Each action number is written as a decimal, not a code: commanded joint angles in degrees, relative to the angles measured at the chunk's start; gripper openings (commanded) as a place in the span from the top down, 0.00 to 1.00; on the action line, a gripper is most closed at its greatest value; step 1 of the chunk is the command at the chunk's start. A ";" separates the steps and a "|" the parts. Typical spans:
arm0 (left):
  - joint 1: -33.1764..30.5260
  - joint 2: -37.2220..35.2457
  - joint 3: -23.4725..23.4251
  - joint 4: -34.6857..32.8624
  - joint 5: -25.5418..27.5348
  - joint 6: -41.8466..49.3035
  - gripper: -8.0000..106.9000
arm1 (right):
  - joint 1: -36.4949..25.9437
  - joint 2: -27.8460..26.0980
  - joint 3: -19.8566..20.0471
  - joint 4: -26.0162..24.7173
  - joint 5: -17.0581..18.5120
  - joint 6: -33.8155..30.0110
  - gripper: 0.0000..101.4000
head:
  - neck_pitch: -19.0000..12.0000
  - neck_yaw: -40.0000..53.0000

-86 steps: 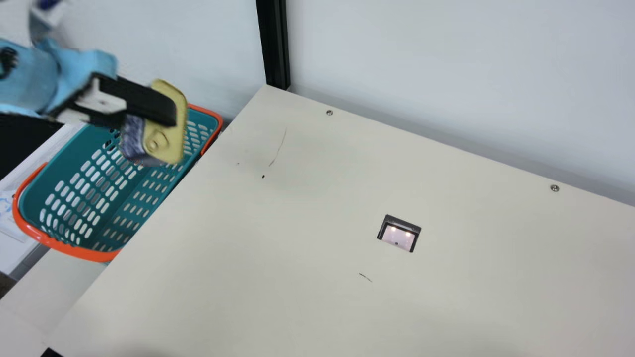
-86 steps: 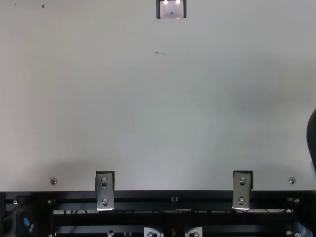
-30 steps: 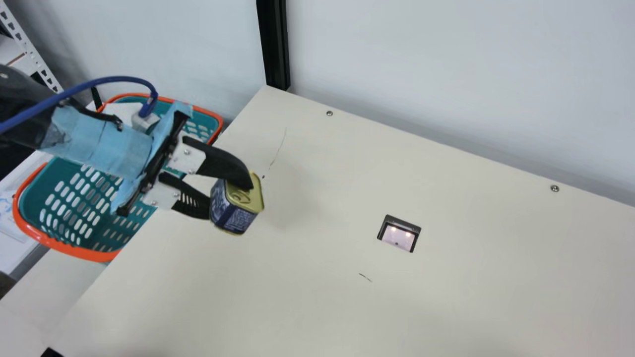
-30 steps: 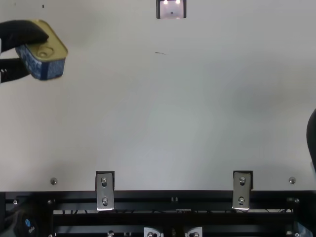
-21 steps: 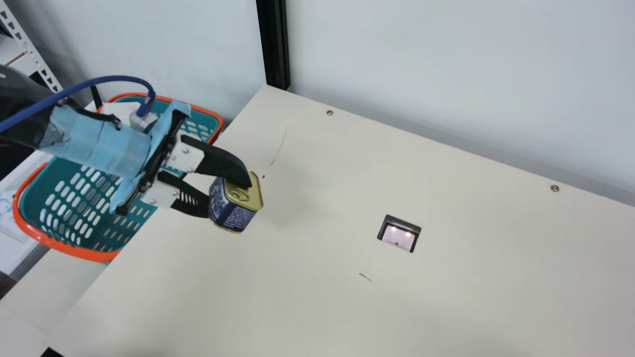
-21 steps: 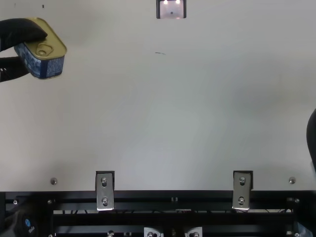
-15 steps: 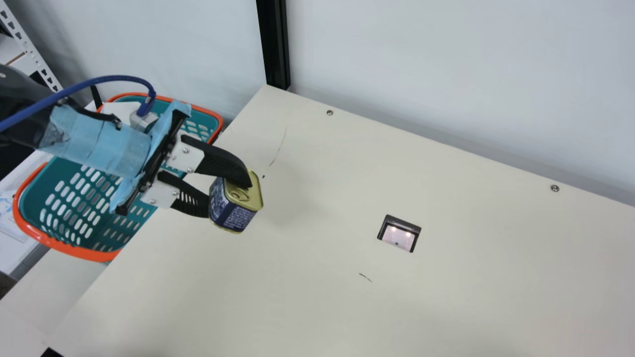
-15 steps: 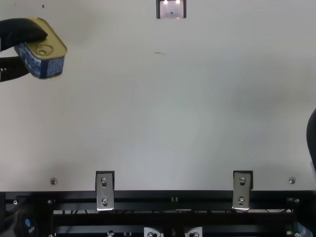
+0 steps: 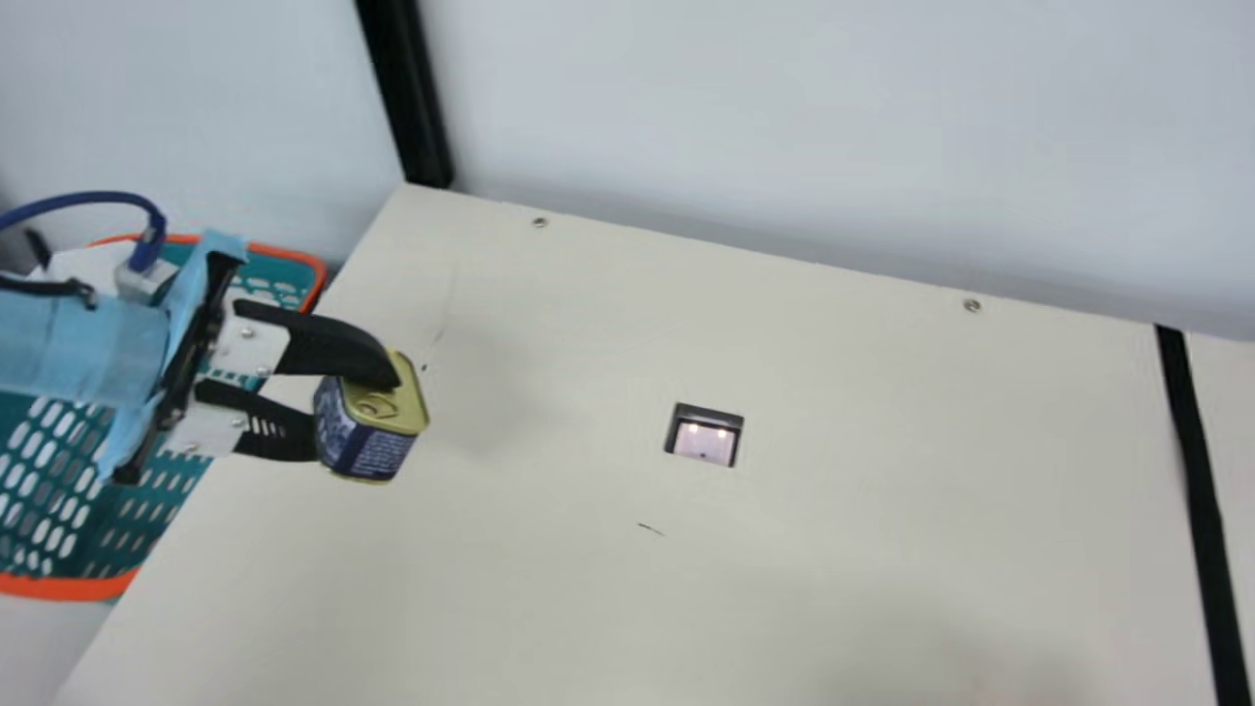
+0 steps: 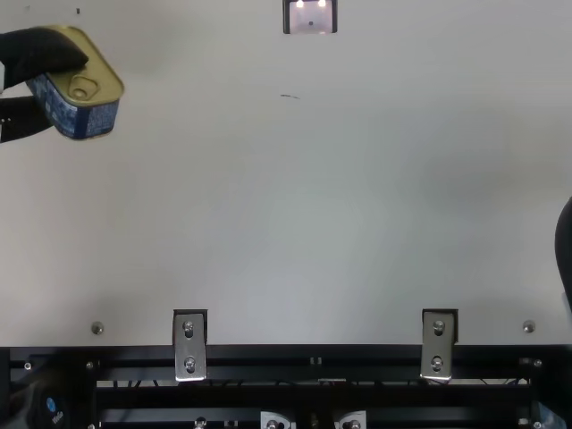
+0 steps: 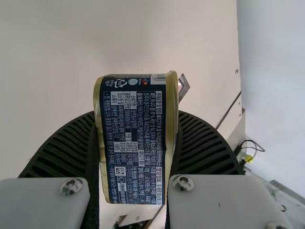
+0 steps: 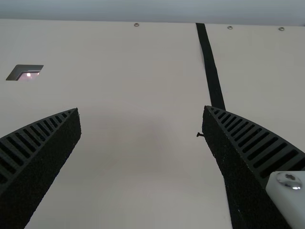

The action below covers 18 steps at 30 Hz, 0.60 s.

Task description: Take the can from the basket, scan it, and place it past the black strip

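My left gripper (image 9: 358,412) is shut on the can (image 9: 382,441) above the table's left part, near the basket (image 9: 59,588). The can has a gold lid with a pull ring and a dark blue printed side. In the left wrist view the left gripper (image 11: 136,143) pinches the can (image 11: 133,143) between both fingers, its printed face towards the camera. The scanner window (image 9: 704,438) is lit in the table, right of the can. The black strip (image 9: 1201,490) runs down the table's right part. In the right wrist view my right gripper (image 12: 141,109) stands wide open, holding nothing.
The cream table (image 9: 549,608) reaches back to a pale wall, with a black post (image 9: 407,98) at its far left corner. Bare tabletop lies between the can and the scanner window. Metal brackets (image 10: 189,347) line the near edge.
The left gripper came from over the basket to above the table with the can, then stayed nearly still. The neck camera has turned right, bringing the black strip into the main view.
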 commanded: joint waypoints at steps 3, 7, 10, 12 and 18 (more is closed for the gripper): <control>-4.16 -2.20 -0.88 1.51 -3.69 -0.21 0.84 | 0.00 0.00 0.00 0.00 0.00 0.00 0.00 | 0.28 -2.08; -9.18 -4.33 -1.96 4.50 -8.16 -1.01 0.84 | 0.00 0.00 0.00 0.00 0.00 0.00 0.00 | 0.28 -2.08; -13.57 -5.57 -2.75 7.84 -11.53 -2.21 0.84 | 0.00 0.00 0.00 0.00 0.00 0.00 0.00 | 0.28 -2.08; -16.63 -6.11 -3.35 10.66 -13.79 -3.12 0.84 | 0.00 0.00 0.00 0.00 0.00 0.00 0.00 | 0.28 -2.08; -25.49 -6.11 -5.59 20.08 -17.30 -6.43 0.84 | 0.00 0.00 0.00 0.00 0.00 0.00 0.00 | 0.28 -2.08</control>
